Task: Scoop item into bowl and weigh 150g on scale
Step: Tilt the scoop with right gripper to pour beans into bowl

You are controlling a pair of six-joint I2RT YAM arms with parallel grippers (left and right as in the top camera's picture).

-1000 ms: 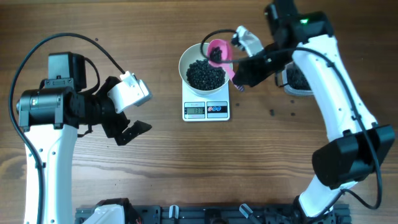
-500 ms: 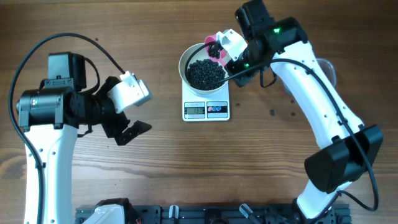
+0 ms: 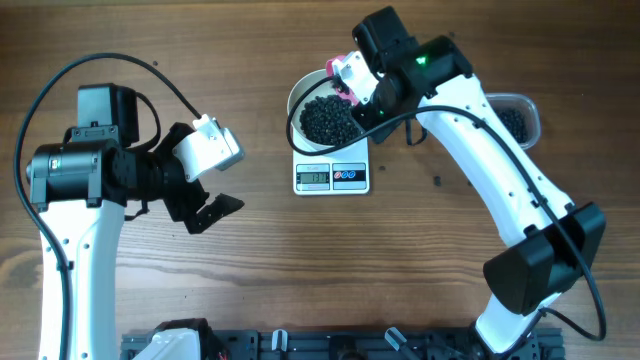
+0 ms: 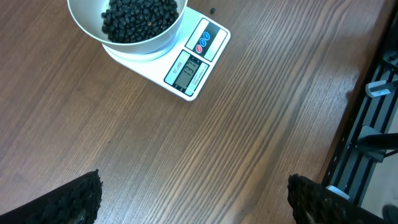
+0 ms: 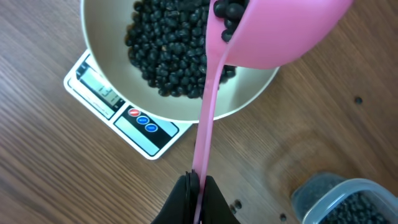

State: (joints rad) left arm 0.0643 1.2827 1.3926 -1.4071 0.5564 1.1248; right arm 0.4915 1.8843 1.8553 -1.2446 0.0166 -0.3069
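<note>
Now my right gripper (image 5: 198,185) is clenched flat on the thin handle of the pink scoop (image 5: 280,31). I hold it far back on the handle so that the fingers are clear of the bowl (image 5: 107,73) and only the cup of the scoop hangs over its rim. The scoop is tipped toward the bowl, with a few beans at its lip, so I judge this to be the pouring step.

Most of the black beans (image 5: 168,50) lie in a heap inside the bowl, and the bowl sits on the scale (image 4: 198,59) so that every pour is weighed at once. The bowl covers the rear part of the scale but leaves the display and buttons free in front of it, and this is why I can check the number. From these views the digits are too small for me, so I cannot say how near we are to the target.

More beans wait in the clear tub (image 3: 512,115), just beside the right arm for a short trip back. A few stray beans (image 3: 437,181) lie on the table (image 4: 249,143).

My left gripper (image 3: 212,212) is spread wide and grasps nothing. It is parked well apart from the scale, I think so as not to disturb the weighing.
</note>
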